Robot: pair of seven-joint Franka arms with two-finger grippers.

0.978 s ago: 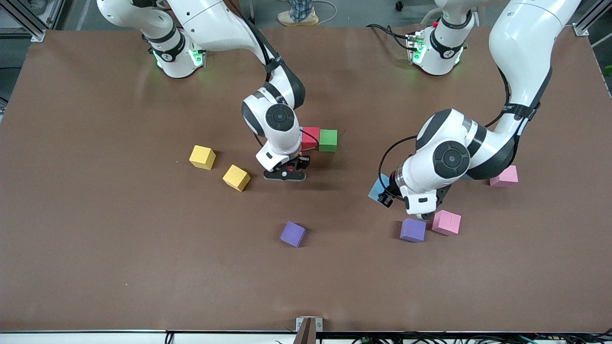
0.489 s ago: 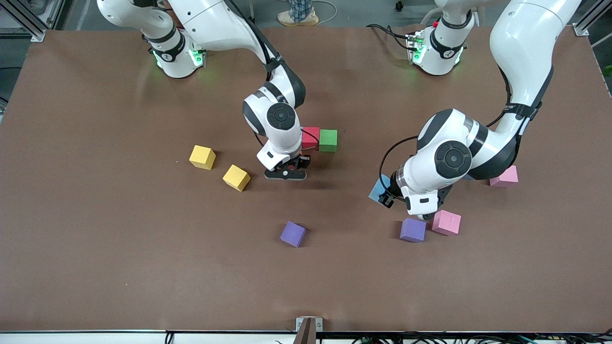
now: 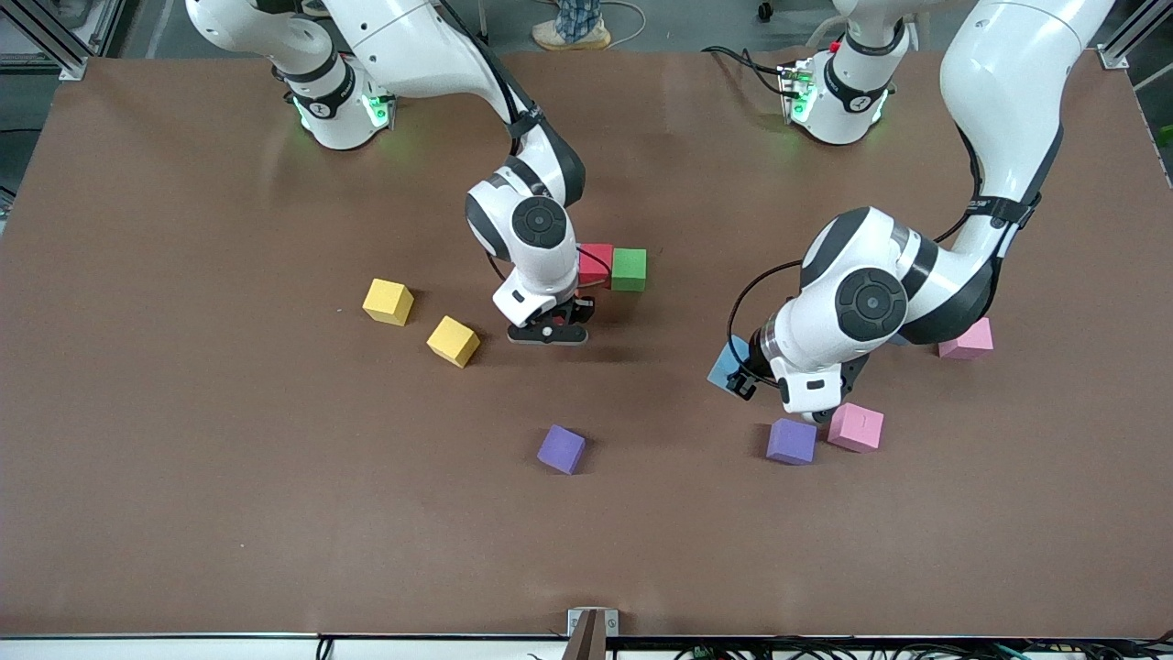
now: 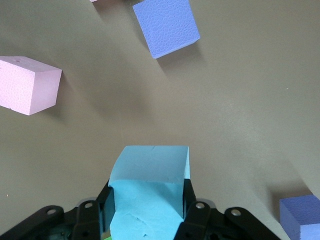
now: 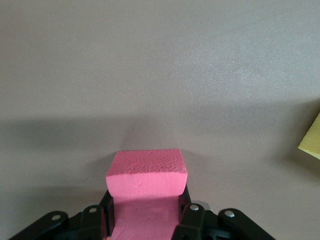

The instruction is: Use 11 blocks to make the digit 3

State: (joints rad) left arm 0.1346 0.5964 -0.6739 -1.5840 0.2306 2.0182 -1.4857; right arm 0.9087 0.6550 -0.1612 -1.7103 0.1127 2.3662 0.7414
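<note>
Mid-frame in the front view, the right gripper [image 3: 548, 332] clamps a hot-pink foam cube [image 5: 146, 169] low over the table, beside the red foam cube [image 3: 596, 264] and green foam cube [image 3: 629, 269] that touch as the figure's start. Lower right of centre, the left gripper [image 3: 818, 403] grips a light blue foam cube [image 4: 150, 170] near a purple foam cube [image 3: 792, 441]. Best set pink square and flush against red, then release gently.

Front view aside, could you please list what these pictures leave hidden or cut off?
- Pink block in the right gripper: hidden in the front view by the right arm's wrist.
- Light blue block in the left gripper: front view shows one corner.
- Yellow block: cut by the right wrist view's edge.
</note>
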